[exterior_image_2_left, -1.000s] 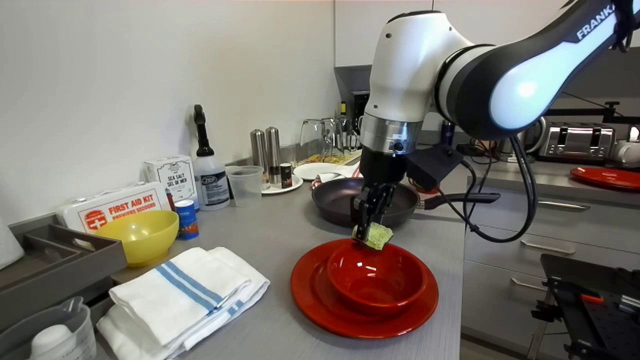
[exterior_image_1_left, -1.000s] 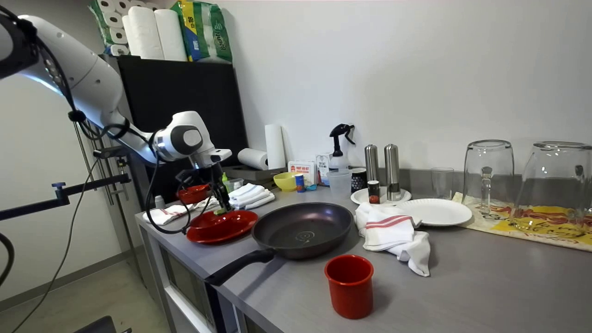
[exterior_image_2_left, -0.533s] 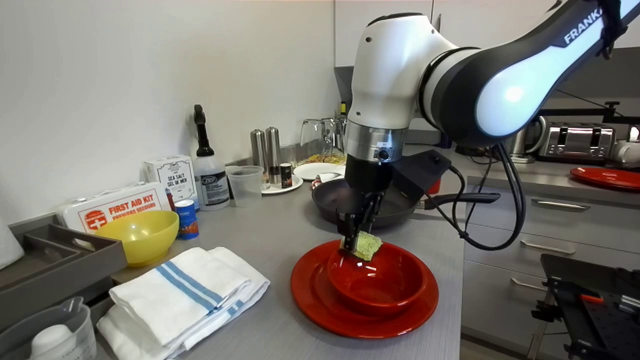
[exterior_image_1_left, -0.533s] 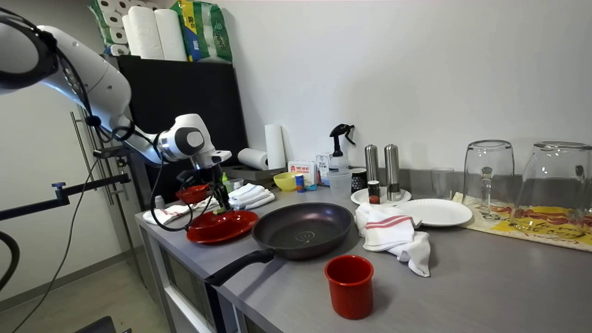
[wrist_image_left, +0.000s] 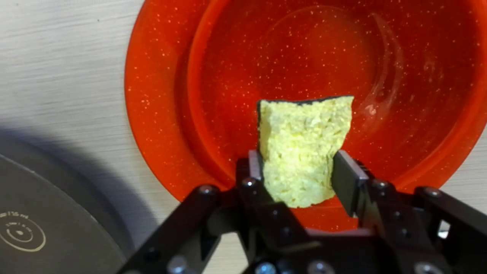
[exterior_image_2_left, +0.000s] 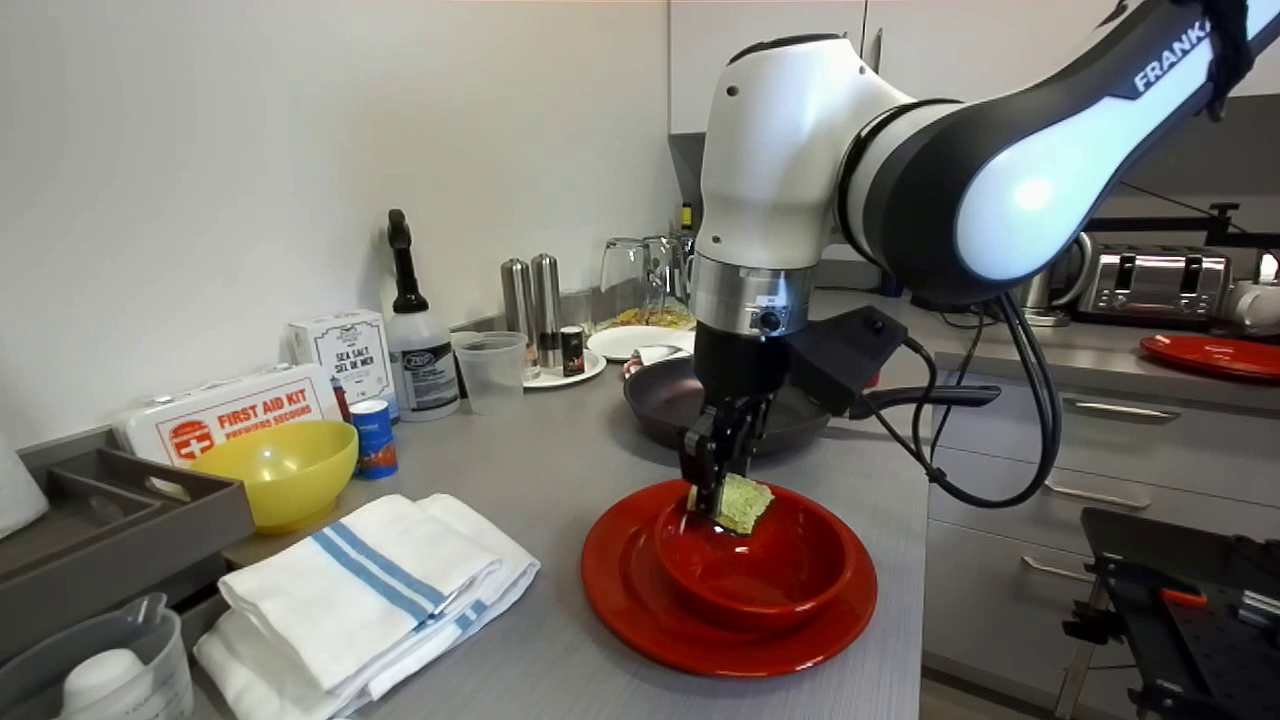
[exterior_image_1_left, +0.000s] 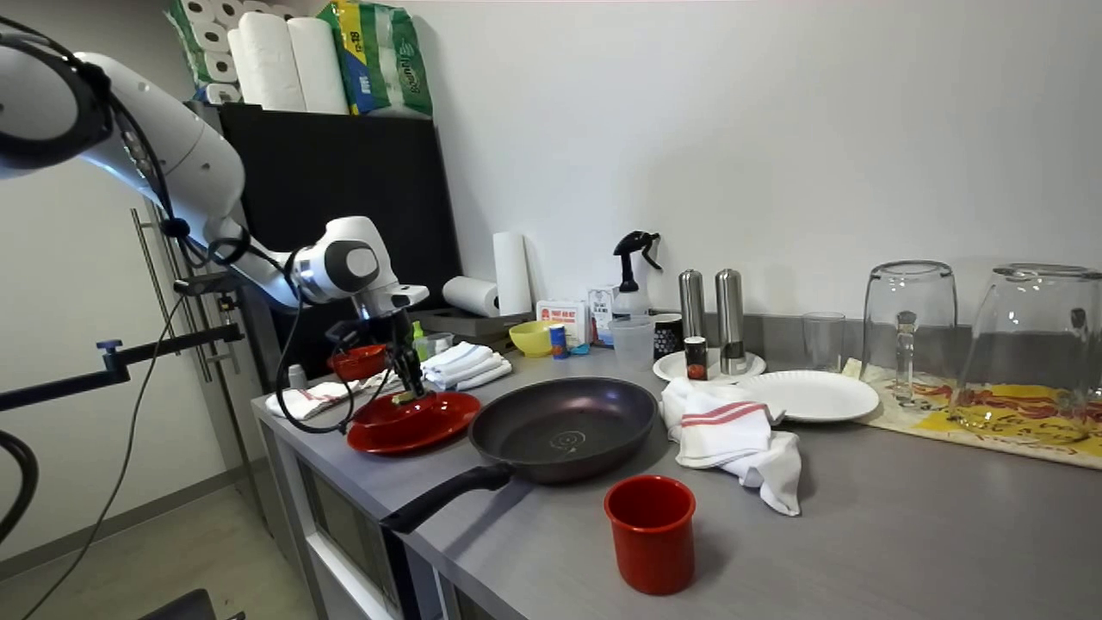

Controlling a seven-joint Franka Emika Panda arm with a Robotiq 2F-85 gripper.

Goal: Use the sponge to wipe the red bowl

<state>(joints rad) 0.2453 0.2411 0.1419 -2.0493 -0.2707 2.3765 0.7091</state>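
Note:
In the wrist view my gripper is shut on the sponge, a pale yellow-green block with a dark edge, gripped from both sides. Beneath it is the glossy red bowl, with whitish streaks on its inner wall. An exterior view shows the red bowl seated on a wider red plate. There the sponge hangs just inside the bowl's rim, on the side nearest the pan. Whether it touches the bowl wall I cannot tell. In an exterior view the gripper partly hides the sponge.
Close beside the plate is a black frying pan, its handle reaching over the counter edge. A red cup stands in front of the pan. Folded white towels lie across from the plate, near a yellow bowl and a grey tray.
My gripper and the sponge have come down into the bowl's rim area. In an exterior view they first shifted left, then slightly back right. The bowl and plate have not moved.

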